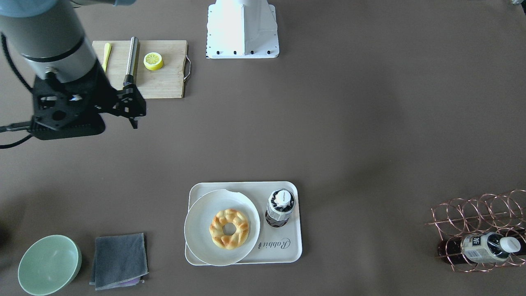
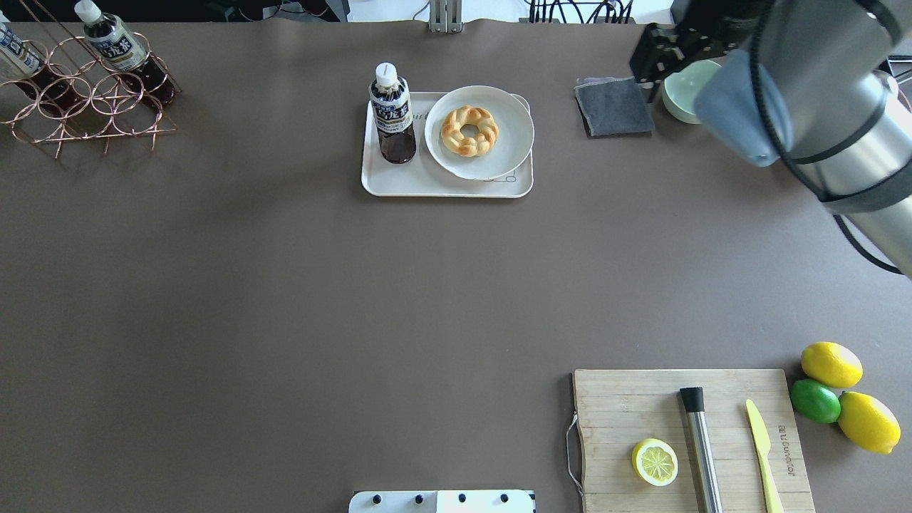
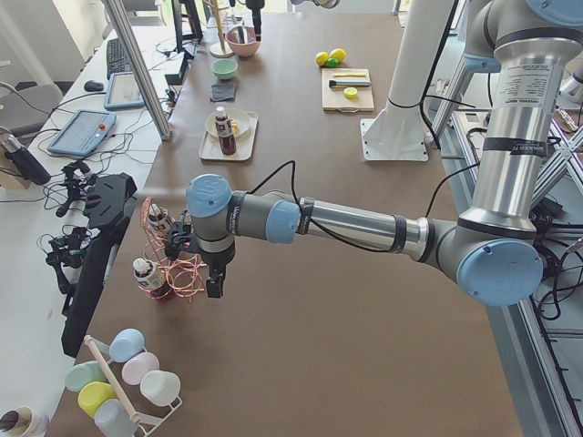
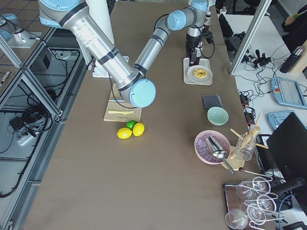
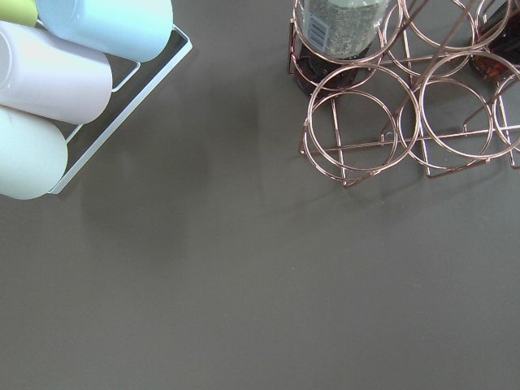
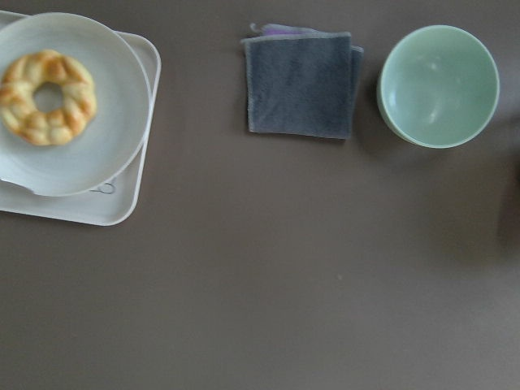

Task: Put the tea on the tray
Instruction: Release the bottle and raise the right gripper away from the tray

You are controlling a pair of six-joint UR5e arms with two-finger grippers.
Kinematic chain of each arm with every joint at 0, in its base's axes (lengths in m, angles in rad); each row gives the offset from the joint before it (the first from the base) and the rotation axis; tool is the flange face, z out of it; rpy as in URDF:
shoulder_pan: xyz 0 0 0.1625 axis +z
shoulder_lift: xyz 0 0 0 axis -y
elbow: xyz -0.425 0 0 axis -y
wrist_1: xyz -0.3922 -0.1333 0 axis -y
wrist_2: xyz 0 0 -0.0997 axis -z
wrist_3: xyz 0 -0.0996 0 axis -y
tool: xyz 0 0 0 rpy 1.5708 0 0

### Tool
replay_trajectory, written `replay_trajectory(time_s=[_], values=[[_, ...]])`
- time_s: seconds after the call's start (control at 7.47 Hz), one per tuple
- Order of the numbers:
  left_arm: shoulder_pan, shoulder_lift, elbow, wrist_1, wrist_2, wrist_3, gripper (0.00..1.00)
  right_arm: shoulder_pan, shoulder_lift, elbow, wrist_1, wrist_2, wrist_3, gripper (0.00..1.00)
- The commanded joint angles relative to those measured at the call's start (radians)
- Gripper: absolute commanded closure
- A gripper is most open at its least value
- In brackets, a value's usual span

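The tea (image 1: 280, 207) stands upright on the left end of the tray (image 1: 283, 251), far across the table at its middle, just beside a plate (image 1: 197, 230) bearing a braided ring pastry (image 1: 229, 228). The right gripper (image 1: 135, 117) hangs above the table to the right. The left gripper (image 3: 211, 278) hangs near a copper wire rack (image 1: 476, 213) at the far left. Whether either claw is released or clenched cannot be told.

Silver arm tubes (image 3: 351, 221); pale-blue joint caps (image 3: 208, 196); black right gripper (image 1: 134, 120); black braided cable (image 1: 10, 57); white base (image 1: 242, 31), black screws (image 1: 235, 52)

Brown table (image 1: 349, 123), tray (image 1: 298, 246), cutting board (image 1: 164, 82), wire rack (image 1: 472, 209), cloth (image 1: 119, 260), bowl (image 1: 48, 265)
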Motion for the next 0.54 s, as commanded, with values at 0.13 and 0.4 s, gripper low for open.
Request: replay_trajectory(time_s=[0.13,0.4], values=[[-0.006,0.010,-0.008,0.007,0.001,0.010,0.02,0.220,-0.409,0.030,0.048,-0.028,-0.467,0.00],[0.000,0.002,0.000,0.007,0.002,0.010,0.02,0.291,-0.566,-0.014,0.222,0.030,-0.472,0.00]])
